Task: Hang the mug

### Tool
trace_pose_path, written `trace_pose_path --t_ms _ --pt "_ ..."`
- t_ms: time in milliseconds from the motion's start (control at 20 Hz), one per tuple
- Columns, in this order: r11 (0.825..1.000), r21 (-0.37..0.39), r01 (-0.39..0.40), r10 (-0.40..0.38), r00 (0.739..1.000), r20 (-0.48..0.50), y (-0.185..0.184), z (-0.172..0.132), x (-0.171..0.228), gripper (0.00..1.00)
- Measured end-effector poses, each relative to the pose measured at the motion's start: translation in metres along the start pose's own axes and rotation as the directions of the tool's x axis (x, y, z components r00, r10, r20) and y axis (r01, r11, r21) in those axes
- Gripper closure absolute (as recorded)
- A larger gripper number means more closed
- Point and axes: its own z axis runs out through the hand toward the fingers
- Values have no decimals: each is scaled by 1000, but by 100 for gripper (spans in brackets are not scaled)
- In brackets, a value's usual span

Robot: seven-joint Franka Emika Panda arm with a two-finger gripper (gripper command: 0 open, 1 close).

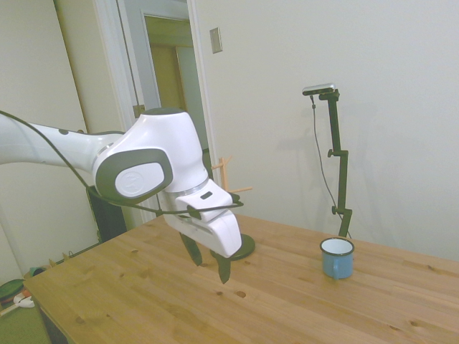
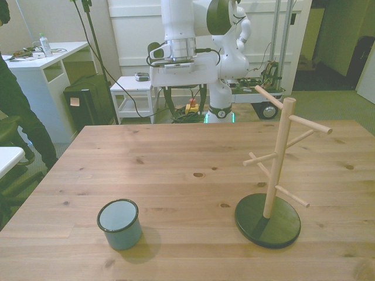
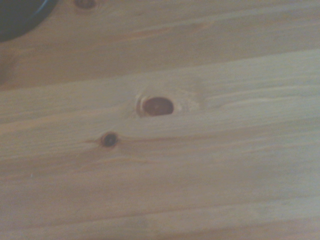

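Side view: tool (image 1: 209, 264) hanging above the table (image 1: 143, 301), fingers apart, gripping nothing. Mug (image 1: 337, 257) upright on the table, well apart from the tool, toward the far edge. Peg stand (image 1: 229, 188) mostly hidden behind the arm.

Front view: tool (image 2: 185, 105) up over the far edge, fingers spread. Mug (image 2: 119, 223) near the front view's left, close to the near edge. Stand (image 2: 269, 175) at the front view's right, pegs bare.

Wrist view: blurred table planks (image 3: 200, 175), two dark knots (image 3: 158, 106).
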Motion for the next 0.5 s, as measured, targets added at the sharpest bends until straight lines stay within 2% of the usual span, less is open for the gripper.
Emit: trace_pose_path --t_ms 500 --pt "999 -32 -11 10 999 -39 -12 -2 90 0"
